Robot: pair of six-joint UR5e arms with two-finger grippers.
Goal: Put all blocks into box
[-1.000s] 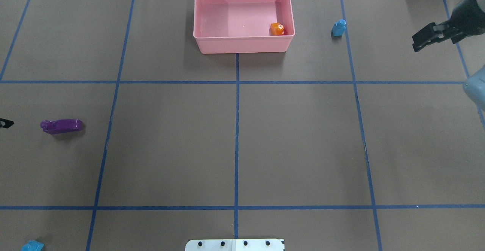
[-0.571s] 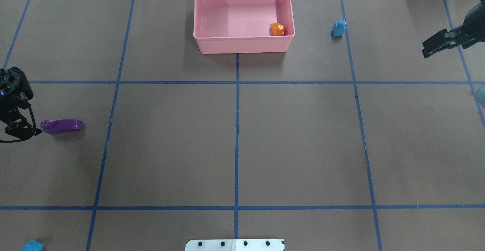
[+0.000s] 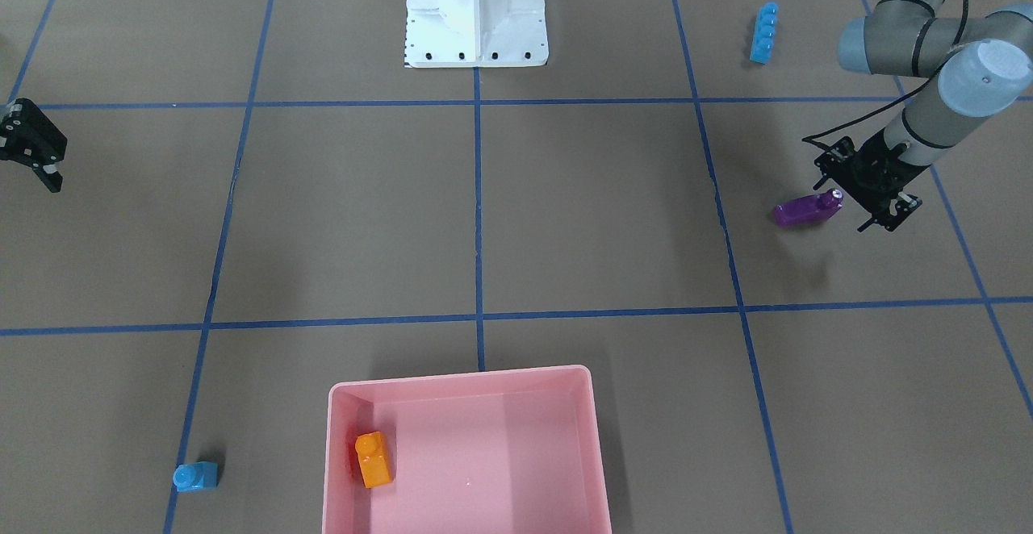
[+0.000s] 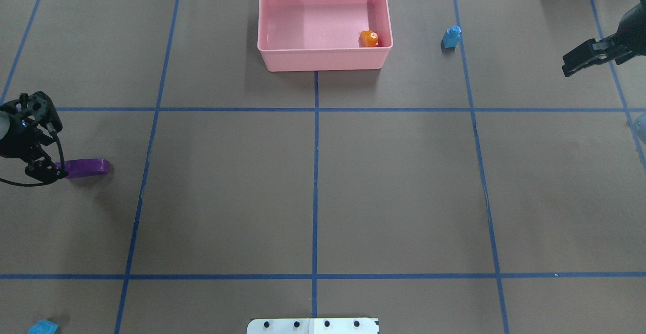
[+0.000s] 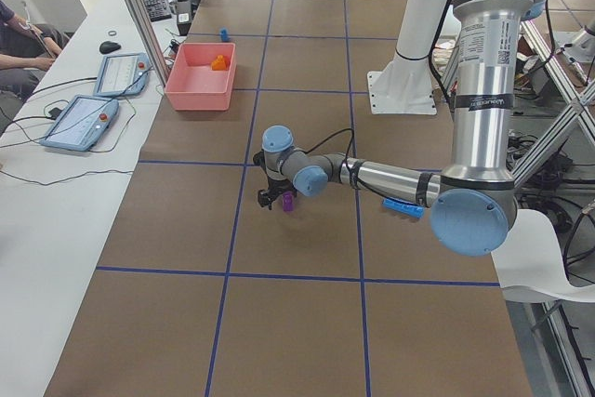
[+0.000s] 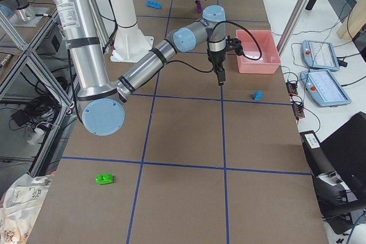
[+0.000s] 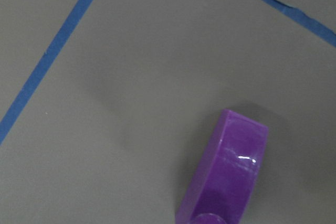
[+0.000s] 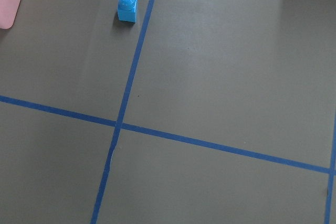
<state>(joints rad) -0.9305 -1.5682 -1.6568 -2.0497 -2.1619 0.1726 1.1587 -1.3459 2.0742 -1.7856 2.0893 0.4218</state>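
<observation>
From overhead you see the left gripper (image 4: 48, 172) low at the studded end of the purple curved-slope block (image 4: 87, 167), which lies on its side on the brown table (image 4: 227, 187). Its jaws stand wide open and do not grip the block. The left wrist camera shows you only that block's (image 7: 226, 174) glossy purple slope on the bare surface, no fingertip in frame.

Further right, the pink box (image 4: 323, 59) sits at the far middle of the table with the orange block (image 4: 369, 39) in its right corner. Just beyond its right side the small blue single-stud block (image 4: 451, 37) stands upright on the table. The right gripper (image 4: 580, 61) hangs at the far right edge with its fingers wide apart and nothing between them.

The front-facing camera adds the long blue four-stud block (image 3: 763, 32) near the left arm; overhead shows only a corner of it. The right-end camera shows you the green two-stud block (image 6: 104, 179), alone at the near end.

Blue tape lines (image 4: 315, 192) grid the brown surface. A side bench (image 5: 56, 183) carries two tablets (image 5: 79, 122).
</observation>
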